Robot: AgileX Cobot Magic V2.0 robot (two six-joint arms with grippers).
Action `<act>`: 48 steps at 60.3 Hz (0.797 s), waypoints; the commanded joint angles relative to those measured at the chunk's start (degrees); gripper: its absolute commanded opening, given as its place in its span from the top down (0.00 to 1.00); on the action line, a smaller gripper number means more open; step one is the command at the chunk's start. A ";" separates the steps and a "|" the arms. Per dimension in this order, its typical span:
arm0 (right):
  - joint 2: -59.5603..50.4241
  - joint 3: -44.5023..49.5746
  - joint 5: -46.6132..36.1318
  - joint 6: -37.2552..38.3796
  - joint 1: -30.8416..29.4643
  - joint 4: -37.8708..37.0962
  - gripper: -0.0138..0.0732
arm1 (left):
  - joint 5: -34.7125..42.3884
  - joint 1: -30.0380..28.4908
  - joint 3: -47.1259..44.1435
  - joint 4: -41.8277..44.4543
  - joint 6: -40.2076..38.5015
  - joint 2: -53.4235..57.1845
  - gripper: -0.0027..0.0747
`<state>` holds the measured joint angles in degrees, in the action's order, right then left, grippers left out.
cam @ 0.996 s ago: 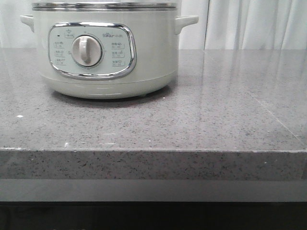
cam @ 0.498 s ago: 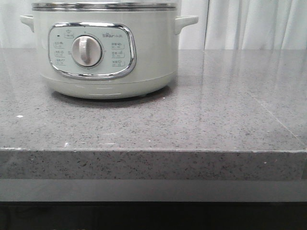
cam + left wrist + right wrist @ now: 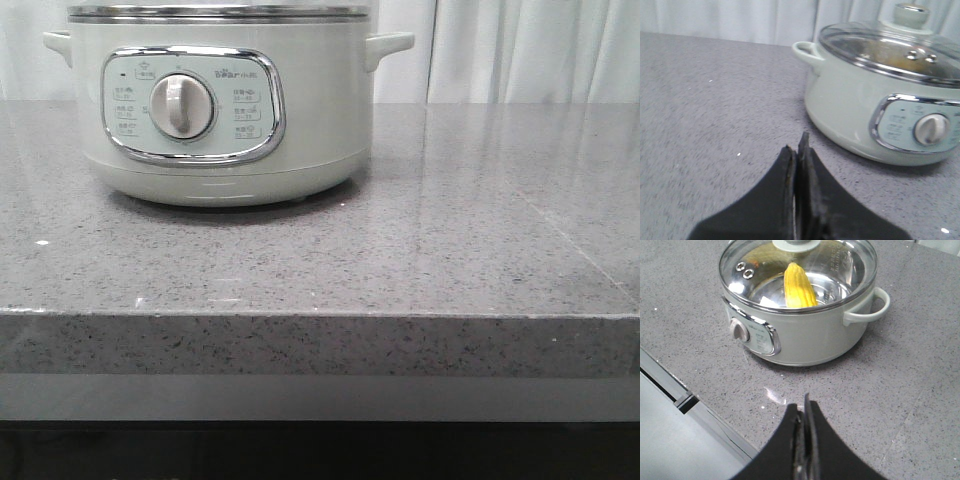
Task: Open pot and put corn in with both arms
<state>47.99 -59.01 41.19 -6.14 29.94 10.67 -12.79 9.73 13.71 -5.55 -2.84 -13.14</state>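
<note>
Two grippers hang clear of the work, both empty: the left gripper (image 3: 797,150) has its fingers pressed together with nothing between them, and the right gripper (image 3: 804,412) is closed just the same. The pot (image 3: 220,110) sits on the grey speckled tabletop (image 3: 450,230), toward the robot's left, its dial facing forward. A glass lid (image 3: 805,270) covers it, and through the glass the corn (image 3: 798,286) shows lying inside the steel bowl, so by the look of it the cob is already in and the lid back on.

The lid looks heavy for its size, smooth, breakable if dropped; its round knob (image 3: 910,14) at the centre is the one sensible place to grip, and a pinch there could slip if taken off-centre. The corn should be firm and light, its kernel rows giving some bite, best held across the middle. The pot itself seems weighty enough to stay put.
</note>
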 commanded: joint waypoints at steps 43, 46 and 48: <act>-0.13 -1.44 -3.74 -0.04 -0.01 0.00 0.98 | 17.61 -5.89 -14.86 1.99 -0.16 14.47 0.99; -0.13 -1.44 -3.74 -0.04 -0.01 0.00 0.98 | 17.61 -5.89 -14.86 1.99 -0.16 14.47 0.99; -0.13 -1.44 -3.74 -0.04 -0.01 0.00 0.98 | 17.72 -5.89 -14.86 1.88 -0.16 14.47 0.99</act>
<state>47.99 -59.01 41.19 -6.14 29.94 10.67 0.00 3.93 -0.47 -3.60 -2.84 0.36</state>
